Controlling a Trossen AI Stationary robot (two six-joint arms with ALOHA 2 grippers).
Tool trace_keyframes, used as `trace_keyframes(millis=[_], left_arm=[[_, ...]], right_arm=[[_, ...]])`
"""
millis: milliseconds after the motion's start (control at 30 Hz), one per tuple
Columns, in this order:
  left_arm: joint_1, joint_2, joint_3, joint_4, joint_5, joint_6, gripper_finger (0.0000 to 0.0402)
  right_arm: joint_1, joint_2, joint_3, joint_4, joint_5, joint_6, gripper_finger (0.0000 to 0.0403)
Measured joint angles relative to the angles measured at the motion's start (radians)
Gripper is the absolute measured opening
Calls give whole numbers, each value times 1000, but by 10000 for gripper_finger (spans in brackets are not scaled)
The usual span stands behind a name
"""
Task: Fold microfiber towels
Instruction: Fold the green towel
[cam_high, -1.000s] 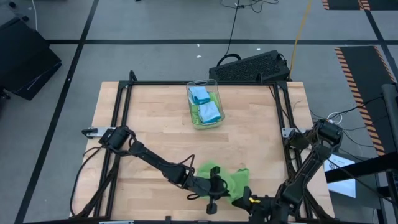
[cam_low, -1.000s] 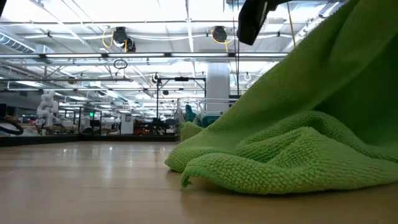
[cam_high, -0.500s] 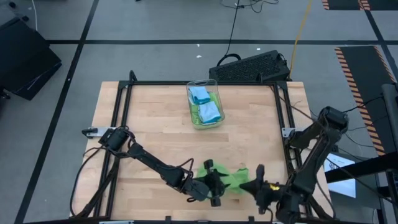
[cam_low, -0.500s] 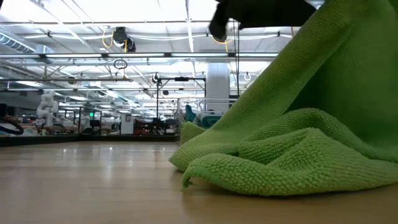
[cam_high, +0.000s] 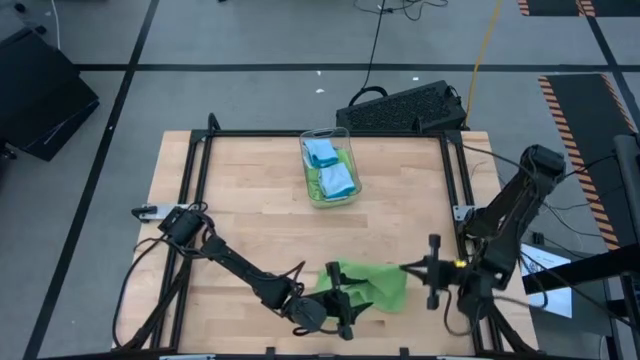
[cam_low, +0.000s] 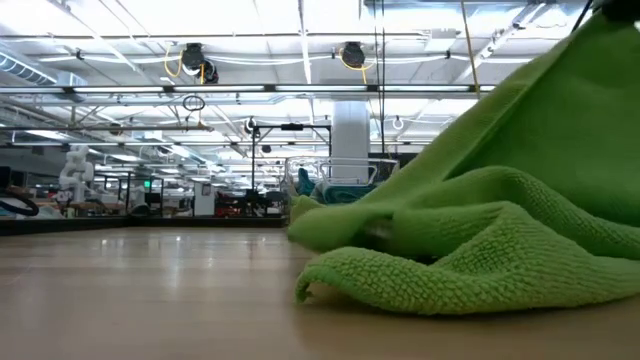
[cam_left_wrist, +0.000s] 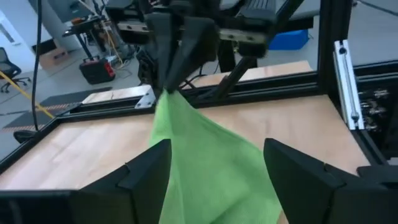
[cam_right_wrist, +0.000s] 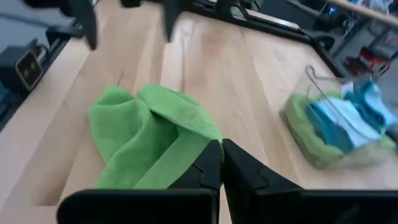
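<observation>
Lime green towel sits near the front edge of the table, crumpled at its left end, with its right edge pulled taut toward the right side. Right gripper is pinched shut on that right edge and holds it off the wood; the left wrist view shows the cloth rising in a tent to those closed fingers. Left gripper is at the towel's front-left, fingers spread wide with the cloth lying between them, not clamped on anything.

My read: this is the spread-out step, not the fold yet. To do it well, the left should take a true corner, not a bunched lump, then both arms pull apart low over the table so the cloth lies flat with no doubled layers. The heaped folds in the low view suggest the left end needs finding first. Keep the right's pinch small, at the hem, so it releases cleanly.

Other towels, light blue and green, are stacked in the clear plastic bin at the back centre, well apart from the work.

Surface is a pale wood tabletop inside a black frame, so low friction and the cloth should slide easily. Beyond it there's grey floor with cables, a black box behind the table, and striped hazard tape at right. Low view shows a large lit hall with racks and ceiling fixtures. No people visible.
</observation>
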Motion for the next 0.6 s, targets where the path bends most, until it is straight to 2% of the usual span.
trace_keyframes(millis=[167,233,333,467,600], left_arm=[[17,13,0,-24,5,-3,237],[31,28,0,-33,10,-21,231],[52,52,0,-45,-36,-28,229],[70,61,0,-80,-94,-37,237],[71,61,0,-97,-103,-61,249]], right_arm=[[0,-140,-102,0,26,69,2],[-7,-197,-126,-3,70,57,2],[-33,-281,-130,10,76,20,2],[-65,-367,-130,100,10,-100,2],[-92,-420,-130,165,-74,-187,2]])
